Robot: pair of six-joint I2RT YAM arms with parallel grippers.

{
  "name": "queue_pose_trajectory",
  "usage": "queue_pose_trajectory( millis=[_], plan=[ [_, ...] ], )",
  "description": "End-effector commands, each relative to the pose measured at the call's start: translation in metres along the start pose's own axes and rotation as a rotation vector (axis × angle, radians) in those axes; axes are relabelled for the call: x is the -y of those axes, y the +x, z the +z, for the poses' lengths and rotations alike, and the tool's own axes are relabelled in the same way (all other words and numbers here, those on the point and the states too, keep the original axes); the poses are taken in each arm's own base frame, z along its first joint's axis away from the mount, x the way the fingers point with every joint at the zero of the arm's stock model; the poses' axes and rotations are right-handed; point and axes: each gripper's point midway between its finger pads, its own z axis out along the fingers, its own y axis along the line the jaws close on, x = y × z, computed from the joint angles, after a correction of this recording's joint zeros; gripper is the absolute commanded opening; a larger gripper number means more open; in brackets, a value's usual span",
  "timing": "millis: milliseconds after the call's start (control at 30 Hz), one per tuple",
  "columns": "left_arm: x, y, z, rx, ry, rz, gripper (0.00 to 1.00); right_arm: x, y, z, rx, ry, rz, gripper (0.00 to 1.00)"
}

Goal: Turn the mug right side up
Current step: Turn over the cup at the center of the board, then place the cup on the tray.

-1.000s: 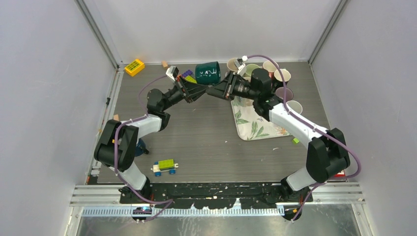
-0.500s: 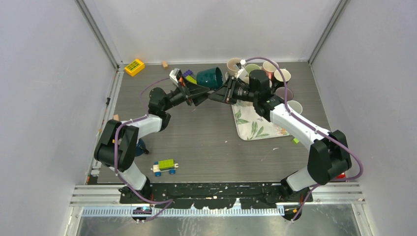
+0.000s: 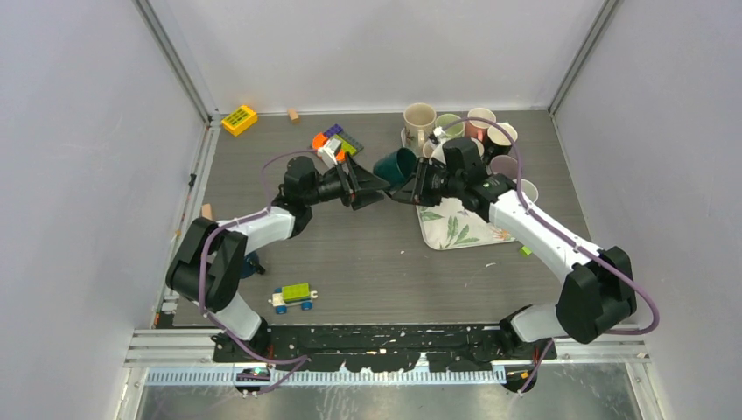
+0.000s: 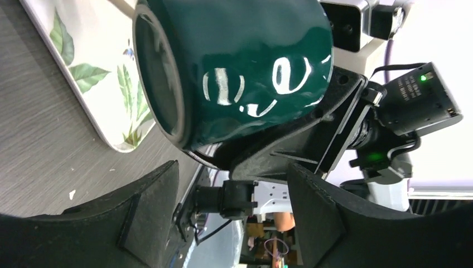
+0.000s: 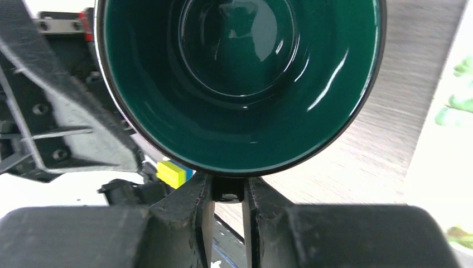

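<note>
Closest to the bases, spotting a toy car (image 3: 293, 297) on the table (image 3: 350, 262). Mid-table, seeing the left gripper (image 4: 231, 170) with jaws spread apart just beside the mug (image 3: 395, 164). Got the right gripper (image 5: 227, 195) clamped on that mug, held up sideways next to the tray (image 3: 451, 229). Way back, cups (image 3: 418, 116).

Glossy green ceramic mug (image 5: 240, 100), matt grey wood-grain table (image 3: 367, 254).
</note>
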Motion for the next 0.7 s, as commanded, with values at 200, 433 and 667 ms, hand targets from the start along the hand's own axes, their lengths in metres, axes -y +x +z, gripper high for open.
queue_pose_trajectory(
  millis=[200, 433, 667],
  plan=[
    [-0.015, 0.026, 0.012, -0.064, -0.051, 0.074, 0.75, 0.044, 0.013, -0.043, 0.045, 0.259, -0.099, 0.01],
    [-0.019, 0.026, 0.012, -0.077, -0.084, 0.100, 0.76, 0.080, 0.032, -0.067, 0.035, 0.425, -0.094, 0.01],
    [-0.011, 0.024, 0.011, -0.086, -0.095, 0.132, 0.77, 0.116, 0.044, -0.087, 0.056, 0.599, -0.079, 0.01]
  ],
)
